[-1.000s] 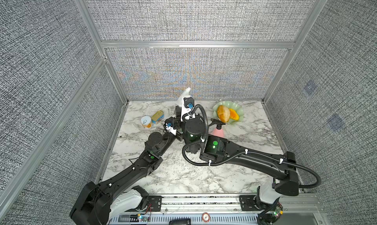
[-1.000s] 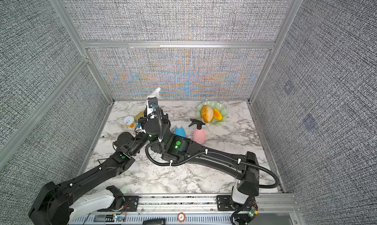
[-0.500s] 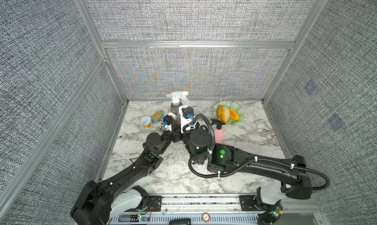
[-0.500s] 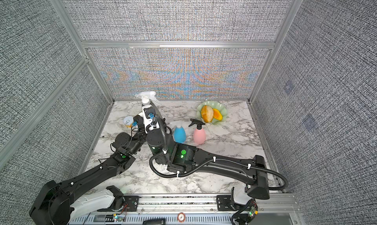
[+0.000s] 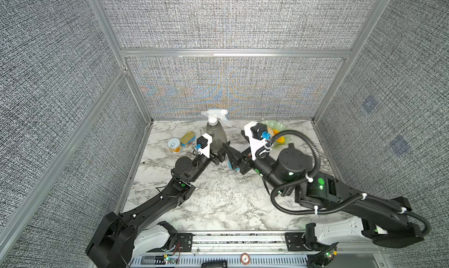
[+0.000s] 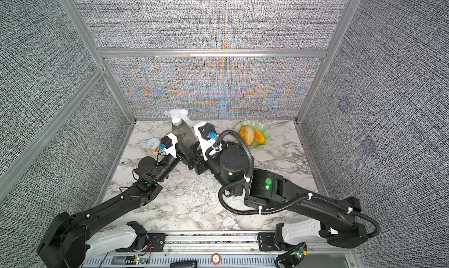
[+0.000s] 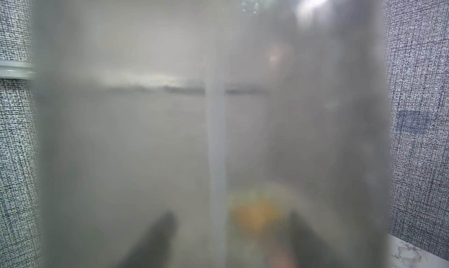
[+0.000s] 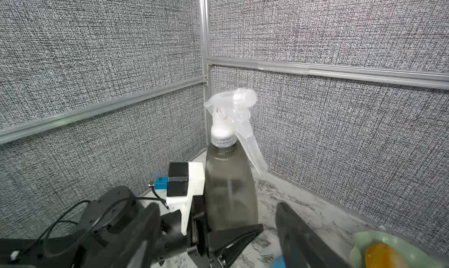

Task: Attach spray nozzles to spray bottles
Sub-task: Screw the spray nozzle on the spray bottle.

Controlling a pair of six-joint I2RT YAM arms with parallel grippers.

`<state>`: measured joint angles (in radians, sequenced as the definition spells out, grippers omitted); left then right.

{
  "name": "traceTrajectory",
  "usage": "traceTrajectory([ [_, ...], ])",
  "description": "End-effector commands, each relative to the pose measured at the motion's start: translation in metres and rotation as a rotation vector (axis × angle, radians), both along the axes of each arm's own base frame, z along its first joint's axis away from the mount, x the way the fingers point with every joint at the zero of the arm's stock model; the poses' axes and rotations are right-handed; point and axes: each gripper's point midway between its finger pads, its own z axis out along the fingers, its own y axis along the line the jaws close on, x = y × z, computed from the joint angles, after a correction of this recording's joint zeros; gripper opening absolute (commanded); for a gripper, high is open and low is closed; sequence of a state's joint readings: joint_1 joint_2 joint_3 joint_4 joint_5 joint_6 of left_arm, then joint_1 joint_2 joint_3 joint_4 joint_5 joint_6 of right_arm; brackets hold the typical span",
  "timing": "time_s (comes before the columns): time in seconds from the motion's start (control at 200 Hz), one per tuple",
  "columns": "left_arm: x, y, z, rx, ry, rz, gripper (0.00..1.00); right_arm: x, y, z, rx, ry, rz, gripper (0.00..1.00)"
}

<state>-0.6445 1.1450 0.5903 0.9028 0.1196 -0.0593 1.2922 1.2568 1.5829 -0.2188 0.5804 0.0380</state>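
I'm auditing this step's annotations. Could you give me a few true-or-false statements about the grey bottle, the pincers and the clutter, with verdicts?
1. The grey bottle has a translucent spray nozzle on its neck. True.
2. The right pincer is clamped on that spray nozzle. False: its jaws stand wide apart, holding nothing, lower down beside the bottle.
3. The left pincer grips the grey bottle low on its body. True.
4. The green dish is empty. False: it holds orange fruit pieces.
5. A round tin and a flat yellow tin lie side by side near the left wall. True.
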Motion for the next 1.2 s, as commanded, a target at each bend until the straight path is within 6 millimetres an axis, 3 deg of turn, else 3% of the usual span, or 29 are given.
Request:
traceTrajectory([
  [0.0,-0.006,-0.007,0.007,-0.01,-0.014,-0.056,0.61,-0.006,0.008,-0.018,-0.173,0.031,0.129,0.85],
  [0.25,-0.01,-0.013,0.007,-0.002,-0.006,-0.102,0.61,0.02,0.023,0.0,-0.205,0.055,0.291,0.89],
  [0.49,-0.01,-0.016,0.007,0.001,0.0,-0.113,0.61,0.044,0.048,-0.004,-0.203,0.072,0.315,0.86],
  [0.73,-0.01,-0.015,0.009,-0.001,-0.002,-0.111,0.61,0.074,0.047,-0.007,-0.151,0.059,0.167,0.72],
  [0.9,-0.011,-0.015,0.01,-0.004,-0.005,-0.114,0.61,0.08,0.052,-0.013,-0.152,0.061,0.15,0.63],
  [1.196,-0.011,-0.014,0.009,-0.004,-0.003,-0.112,0.61,0.079,0.061,-0.014,-0.128,0.068,0.182,0.34],
])
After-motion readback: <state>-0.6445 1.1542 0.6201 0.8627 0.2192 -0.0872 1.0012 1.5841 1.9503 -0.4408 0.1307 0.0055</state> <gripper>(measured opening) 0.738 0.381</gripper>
